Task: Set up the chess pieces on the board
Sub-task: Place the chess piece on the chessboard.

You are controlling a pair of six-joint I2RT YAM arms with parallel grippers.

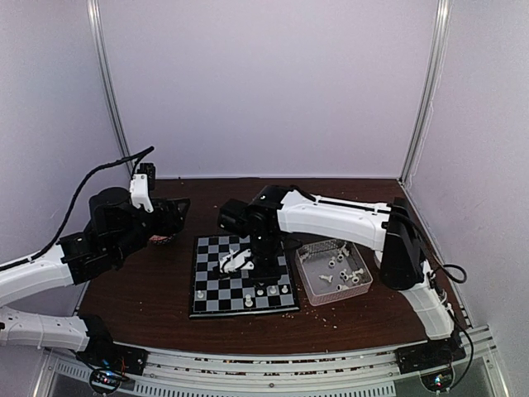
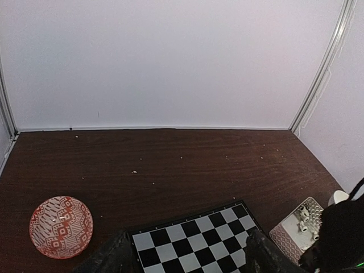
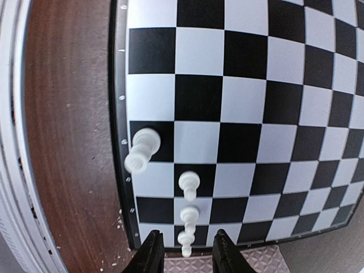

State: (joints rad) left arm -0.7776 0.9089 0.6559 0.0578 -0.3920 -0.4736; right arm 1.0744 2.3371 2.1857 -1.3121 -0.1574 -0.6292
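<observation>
The board [image 1: 211, 252] lies flat at the table's middle, with a few white chess pieces [image 1: 261, 291] standing along its near edge. My right gripper [image 1: 235, 260] hangs over the board. In the right wrist view its jaws [image 3: 186, 256] are opening above a small pawn [image 3: 186, 242] at the board's [image 3: 244, 114] edge. Two more pawns [image 3: 189, 185] stand in line beyond it and a taller piece [image 3: 142, 149] in the edge row. My left gripper [image 2: 187, 261] is open and empty high up, left of the board.
A clear tray [image 1: 302, 269] with several loose pieces [image 1: 339, 269] sits right of the board; its textured rim [image 2: 287, 239] shows in the left wrist view. A red patterned bowl [image 2: 61, 226] stands left of the board. Pale crumbs dot the brown table [image 2: 182, 159]. White walls enclose the back and sides.
</observation>
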